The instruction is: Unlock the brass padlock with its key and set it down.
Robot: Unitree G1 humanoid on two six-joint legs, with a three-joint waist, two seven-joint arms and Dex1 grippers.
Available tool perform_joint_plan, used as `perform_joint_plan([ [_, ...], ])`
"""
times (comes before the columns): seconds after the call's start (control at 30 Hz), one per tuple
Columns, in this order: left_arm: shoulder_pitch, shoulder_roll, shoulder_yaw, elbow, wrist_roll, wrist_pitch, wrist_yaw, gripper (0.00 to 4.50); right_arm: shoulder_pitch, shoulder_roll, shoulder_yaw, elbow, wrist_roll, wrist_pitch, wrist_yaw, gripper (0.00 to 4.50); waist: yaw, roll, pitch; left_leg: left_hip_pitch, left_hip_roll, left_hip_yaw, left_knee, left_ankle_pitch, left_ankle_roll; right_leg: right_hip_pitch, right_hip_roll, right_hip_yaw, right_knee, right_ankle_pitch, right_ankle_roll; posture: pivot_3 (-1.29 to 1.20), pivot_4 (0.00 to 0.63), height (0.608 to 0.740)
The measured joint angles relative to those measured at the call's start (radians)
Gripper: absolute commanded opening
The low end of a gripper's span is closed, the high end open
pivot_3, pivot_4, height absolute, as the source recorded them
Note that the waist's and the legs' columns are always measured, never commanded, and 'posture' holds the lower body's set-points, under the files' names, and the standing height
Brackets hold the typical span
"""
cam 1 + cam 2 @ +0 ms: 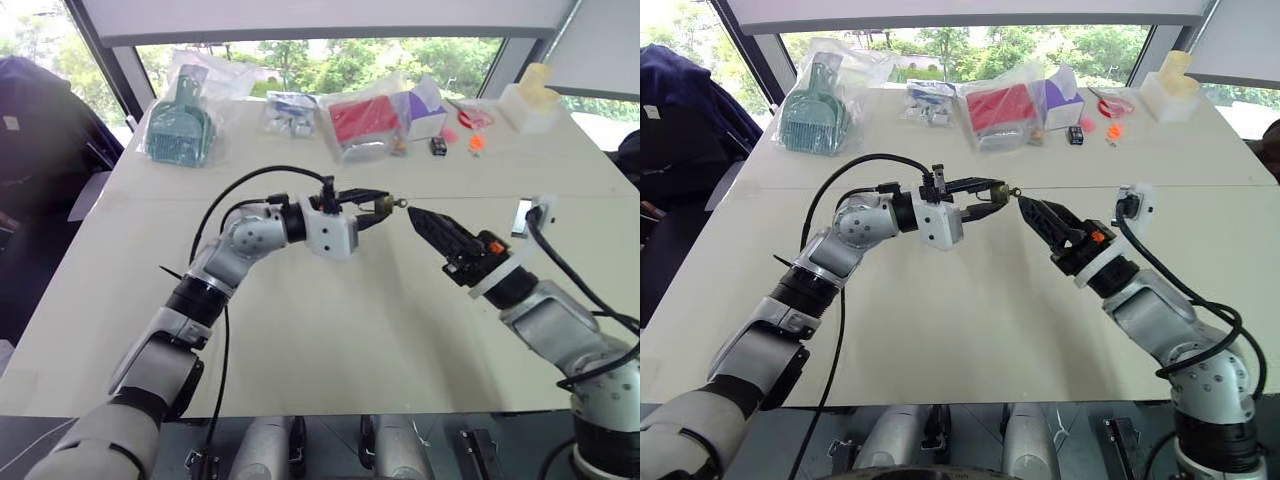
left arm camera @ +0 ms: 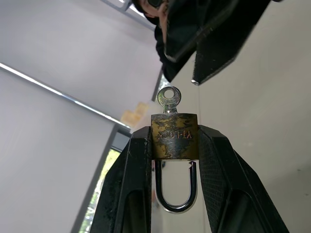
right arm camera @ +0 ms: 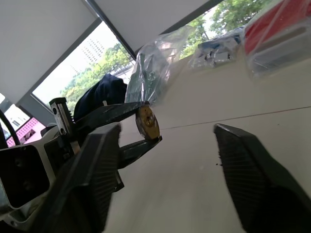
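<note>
Padlock: brass padlock lay level, key end toward right gripper, shackle back.
Left gripper: jaws clenched on the padlock.
Right jaws: spread, holding nothing.
Left wrist view: shackle end looked free of the body.

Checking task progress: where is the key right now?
The key sticks out of the brass padlock, clamped in the left gripper above mid-table, just off the open right gripper.

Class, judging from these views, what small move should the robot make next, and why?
Probably ease the open right hand forward to pinch the key. The left hand clamps the brass padlock, the key sits in it, and the shackle looks already sprung.
</note>
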Motion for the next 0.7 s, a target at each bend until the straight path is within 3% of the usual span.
perform_joint_plan([
  [0.17, 0.003, -0.002, -0.001, -0.03, -0.035, 0.009, -0.065, 0.75, -0.012, -0.04, 0.006, 0.014, -0.029, 0.035, 0.079, 3.43, -0.001, 0.0, 0.0, 0.0, 0.0, 0.0, 0.0, 0.0, 0.0, 0.0, 0.0, 0.0, 0.0, 0.0, 0.0, 0.0, 0.15, 0.735],
  [0.5, 0.028, -0.02, -0.002, -0.107, -0.051, 0.01, -0.086, 0.75, -0.056, 0.004, 0.044, 0.08, -0.077, 0.046, 0.132, 3.43, 0.0, 0.0, 0.0, 0.0, 0.0, 0.0, 0.0, 0.0, 0.0, 0.0, 0.0, 0.0, 0.0, 0.0, 0.001, 0.0, 0.15, 0.735],
  [0.57, 0.028, -0.022, -0.002, -0.112, -0.052, 0.011, -0.087, 0.75, -0.058, 0.012, 0.044, 0.085, -0.077, 0.052, 0.139, 2.6, 0.0, 0.0, 0.0, 0.0, 0.0, 0.0, 0.0, 0.0, 0.0, 0.0, 0.0, 0.0, 0.0, 0.0, 0.001, 0.0, 0.15, 0.735],
  [0.7, 0.034, -0.025, -0.003, -0.109, -0.051, 0.028, -0.089, 0.75, -0.066, 0.021, 0.052, 0.079, -0.075, 0.063, 0.165, 0.52, -0.001, 0.0, 0.0, 0.0, 0.0, 0.0, 0.0, 0.0, 0.0, 0.0, 0.0, 0.0, 0.0, 0.0, 0.001, 0.0, 0.15, 0.735],
])
